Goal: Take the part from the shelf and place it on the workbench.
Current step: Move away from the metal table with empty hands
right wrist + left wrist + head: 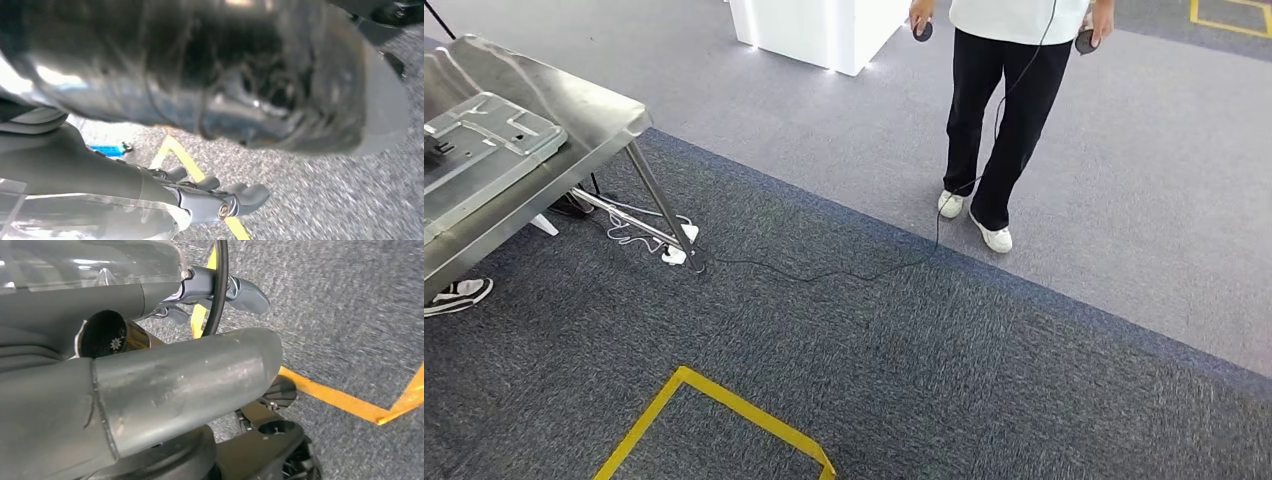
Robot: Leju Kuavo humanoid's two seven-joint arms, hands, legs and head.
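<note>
- The grey metal part (pixel 479 140) lies flat on the steel table (pixel 594 110), at the head view's left edge.
- The left hand (pixel 220 287) hangs over carpet, fingers loosely extended, holding nothing.
- The right hand (pixel 220 195) likewise hangs empty.
- A person (pixel 1009 100) stands beyond, on the lighter carpet.

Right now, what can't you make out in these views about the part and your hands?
- Metal part on the workbench: cut off by the head view's left edge.
- Left hand: its thumb blocks the left wrist view; grip unclear.
- Right hand: a blurred dark shape crowds the right wrist view; grip unclear.
- Person: cut off by the head view's top edge.
</note>
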